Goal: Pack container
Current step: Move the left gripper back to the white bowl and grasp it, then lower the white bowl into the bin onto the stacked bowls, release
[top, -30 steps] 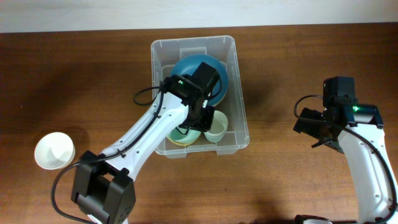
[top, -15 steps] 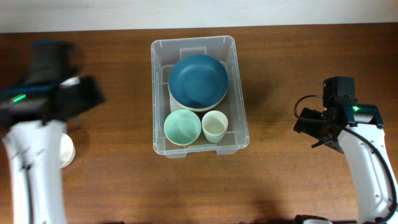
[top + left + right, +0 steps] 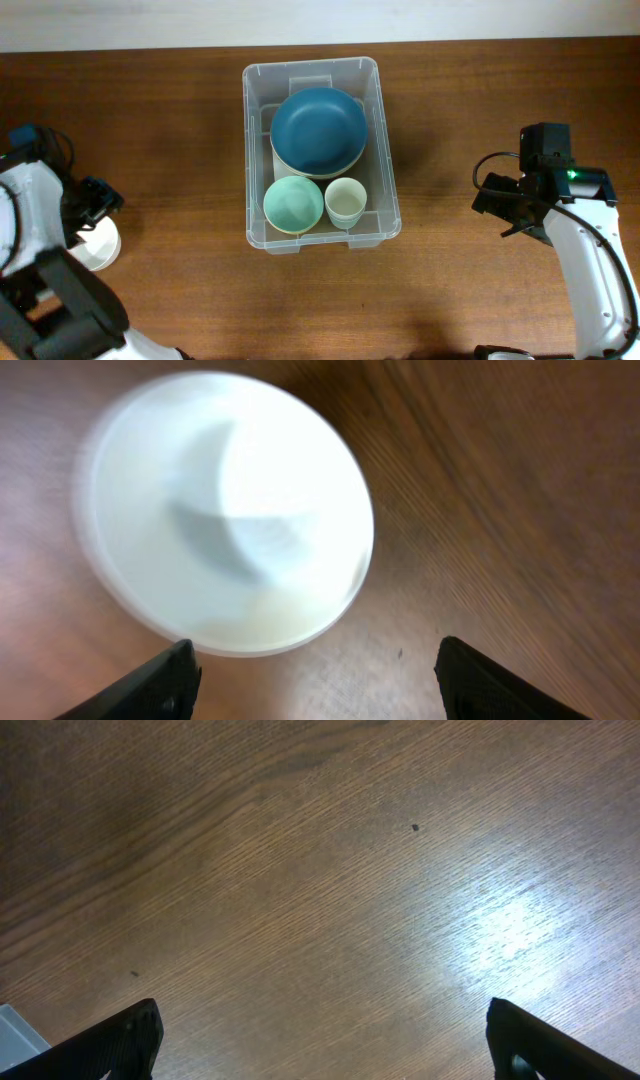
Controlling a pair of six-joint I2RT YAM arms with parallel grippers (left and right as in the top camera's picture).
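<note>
Your left tool point(image 3: 315, 682) has left the container point(image 3: 312, 70) and now hovers wide open, empty, over the white bowl point(image 3: 225, 510), likely next in.

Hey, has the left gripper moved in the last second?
Yes. The left gripper was over the container's near end; it has swung far left across the table and now hangs open above the white bowl.

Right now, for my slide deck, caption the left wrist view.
Open left gripper hovers over a white bowl on the wooden table.
</note>
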